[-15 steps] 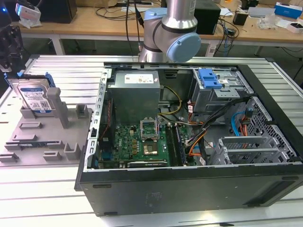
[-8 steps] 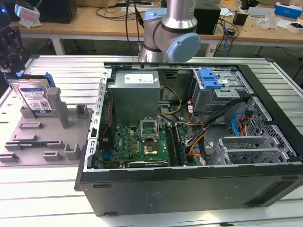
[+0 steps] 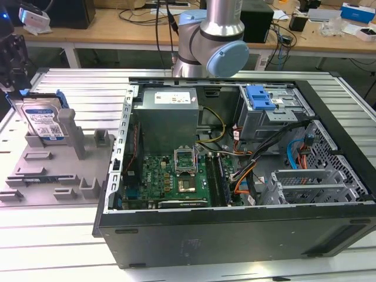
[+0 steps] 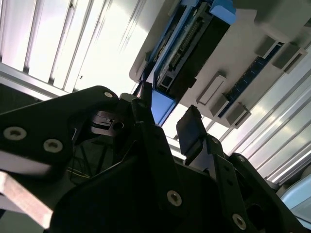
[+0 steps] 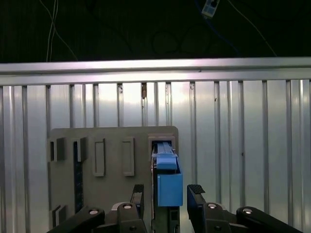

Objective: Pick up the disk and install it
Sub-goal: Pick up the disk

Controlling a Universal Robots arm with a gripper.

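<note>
The disk stands on edge in a slot of the grey fixture plate at the exterior view's left, its white-and-blue label showing and its blue carrier bracket around it. My gripper hangs right beside the disk's far-left end. In the first wrist view the gripper is open, and the bracket's blue end sits between the two dark fingertips with small gaps on both sides. The second wrist view shows the same blue end between the fingers of the gripper.
An open computer case lies on the slatted metal table, with a motherboard, a power supply and a drive bay with a blue latch. The arm's joint rises behind the case. Wooden benches with cables stand behind.
</note>
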